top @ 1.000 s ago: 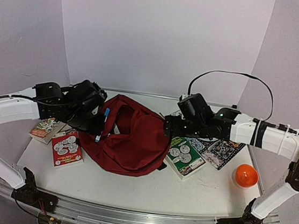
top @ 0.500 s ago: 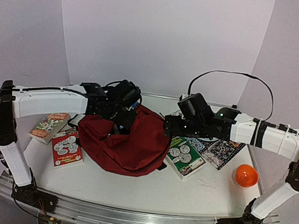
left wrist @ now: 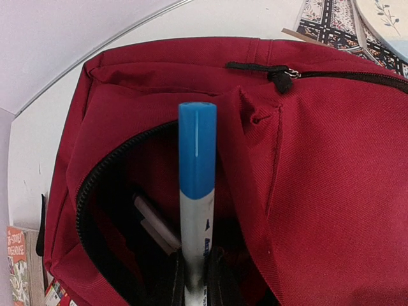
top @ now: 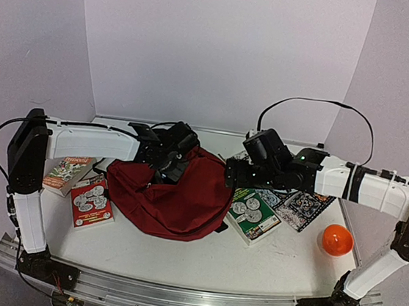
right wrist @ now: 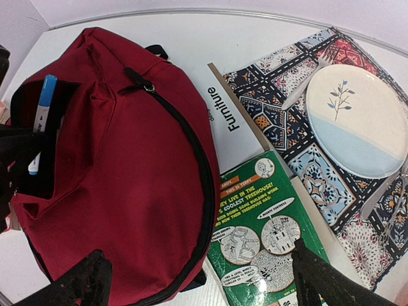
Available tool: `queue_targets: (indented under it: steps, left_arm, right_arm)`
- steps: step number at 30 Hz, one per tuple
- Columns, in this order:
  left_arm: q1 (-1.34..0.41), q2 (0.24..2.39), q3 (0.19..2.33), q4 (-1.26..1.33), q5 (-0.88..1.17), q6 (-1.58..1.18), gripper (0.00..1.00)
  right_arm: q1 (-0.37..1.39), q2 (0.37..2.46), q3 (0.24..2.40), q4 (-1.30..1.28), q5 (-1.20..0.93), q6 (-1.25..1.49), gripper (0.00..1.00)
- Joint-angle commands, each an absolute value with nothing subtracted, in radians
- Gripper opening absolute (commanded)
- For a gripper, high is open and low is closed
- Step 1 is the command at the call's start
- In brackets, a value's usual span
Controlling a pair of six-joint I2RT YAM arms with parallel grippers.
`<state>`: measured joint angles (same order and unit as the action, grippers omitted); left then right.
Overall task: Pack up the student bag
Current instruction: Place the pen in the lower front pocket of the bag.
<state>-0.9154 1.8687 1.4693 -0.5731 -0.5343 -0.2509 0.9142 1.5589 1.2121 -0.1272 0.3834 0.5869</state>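
The student bag [top: 184, 202] is a dark red backpack lying in the middle of the table, and it also shows in the left wrist view [left wrist: 319, 191] and the right wrist view [right wrist: 127, 166]. My left gripper [top: 172, 163] [left wrist: 194, 271] is shut on a white marker with a blue cap [left wrist: 196, 159], held over the bag's open zippered pocket. The marker also shows in the right wrist view [right wrist: 42, 108]. A pale object [left wrist: 156, 226] lies inside the pocket. My right gripper [top: 230, 172] [right wrist: 197, 280] is open and empty, above the bag's right edge.
A green book [top: 254, 213] [right wrist: 268, 229] lies right of the bag beside a "Furniture" book [right wrist: 223, 108]. A patterned mat [right wrist: 280, 108] carries a plate [right wrist: 357, 121]. A red book [top: 90, 203] and another book [top: 63, 172] lie left. An orange ball [top: 336, 239] sits at the right.
My left arm has swung from the bag's left side, carrying the marker over the open pocket. The right arm has not moved.
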Motion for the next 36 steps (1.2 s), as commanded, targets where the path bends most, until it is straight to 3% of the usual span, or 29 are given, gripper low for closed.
queue_targets:
  steps: [1,10,19,27,36]
  left_arm:
    - [-0.914,1.864,1.457,-0.606,-0.537,-0.206,0.00]
    - [-0.896,1.913,1.504,-0.716,-0.549,-0.215,0.02]
    - [-0.882,1.930,1.589,-0.766,-0.587,-0.257,0.27]
    - [-0.882,1.858,1.580,-0.766,-0.509,-0.269,0.39]
    - [-0.878,1.706,1.499,-0.761,-0.419,-0.312,0.60]
  right_arm:
    - [0.910,1.519,1.203,-0.146,0.420,0.576,0.98]
    - [0.911,1.528,1.212,-0.147,0.421,0.569,0.98]
    - [0.910,1.516,1.199,-0.148,0.424,0.572,0.98]
    - [0.909,1.535,1.218,-0.149,0.408,0.566,0.98]
    - [0.909,1.605,1.259,-0.149,0.357,0.580,0.98]
